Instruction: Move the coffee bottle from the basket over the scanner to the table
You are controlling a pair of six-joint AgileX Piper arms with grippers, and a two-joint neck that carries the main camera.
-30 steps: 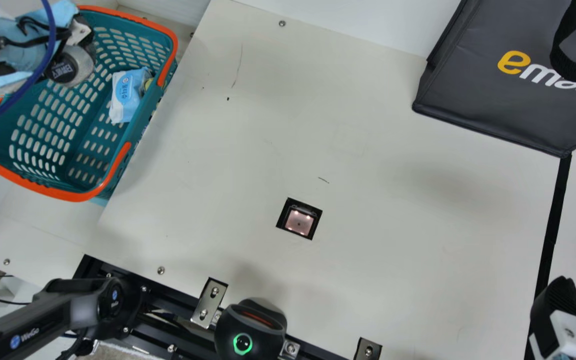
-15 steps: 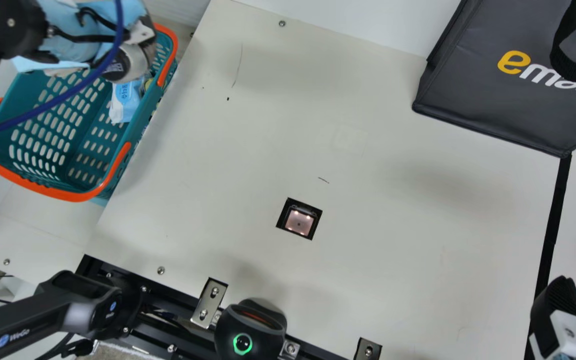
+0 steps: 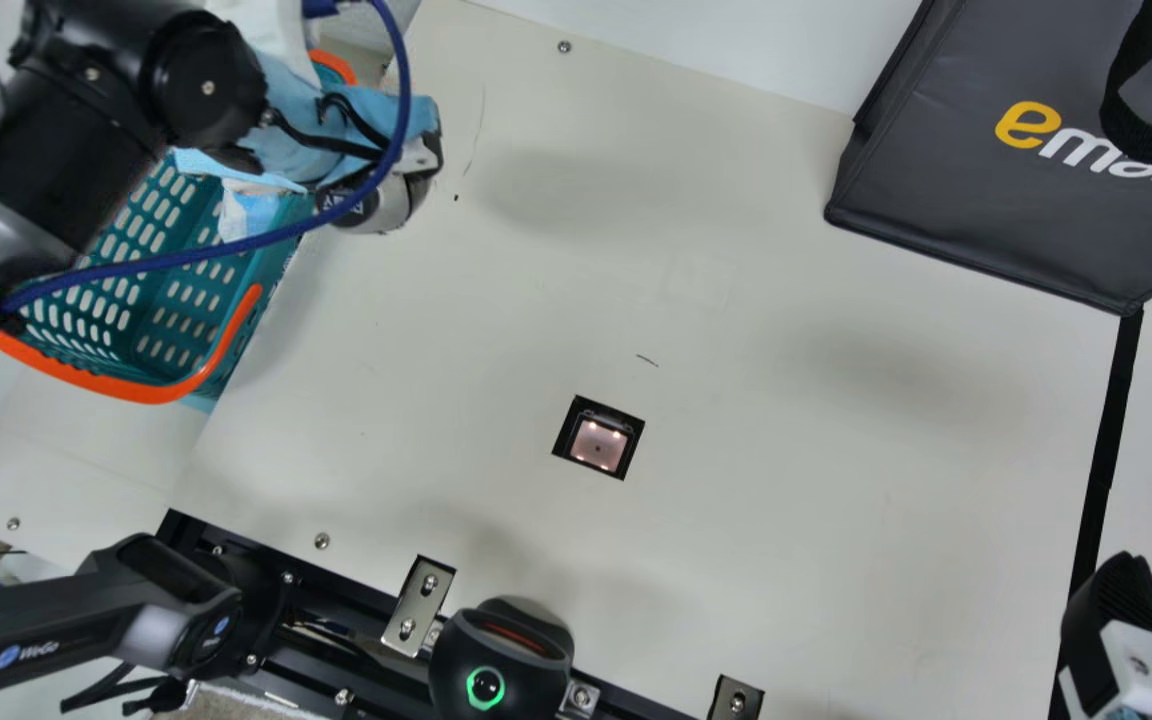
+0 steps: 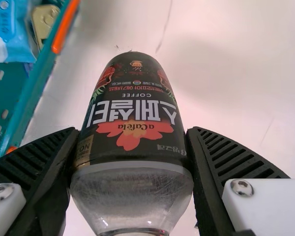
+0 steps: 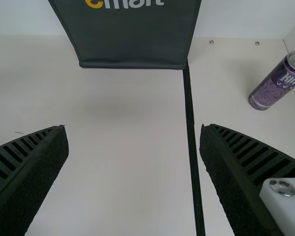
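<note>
At the upper left of the main view, my left gripper (image 3: 420, 168) holds the coffee bottle (image 3: 388, 206) above the table, just past the basket's inner rim. In the left wrist view my left gripper (image 4: 132, 132) is shut on the bottle (image 4: 132, 108), whose dark label and clear lower part lie between both fingers. The basket (image 3: 161, 390) is partly covered by my left arm. The square scanner (image 3: 598, 444) is set in the table (image 3: 736, 500). My right gripper (image 3: 1120, 600) is at the main view's lower right; in the right wrist view, the right gripper (image 5: 133, 129) stands open and holds nothing.
A blue-white wipes pack (image 4: 5, 29) lies in the basket. A black bag (image 3: 966, 200) stands at the upper right. The right wrist view has a purple can (image 5: 279, 82) beyond the black strip (image 5: 190, 118). A black device with a green ring (image 3: 501, 665) sits at the near edge.
My left arm has carried the bottle rightward from over the basket, across its rim, to above the table's edge. The right gripper has kept still.
</note>
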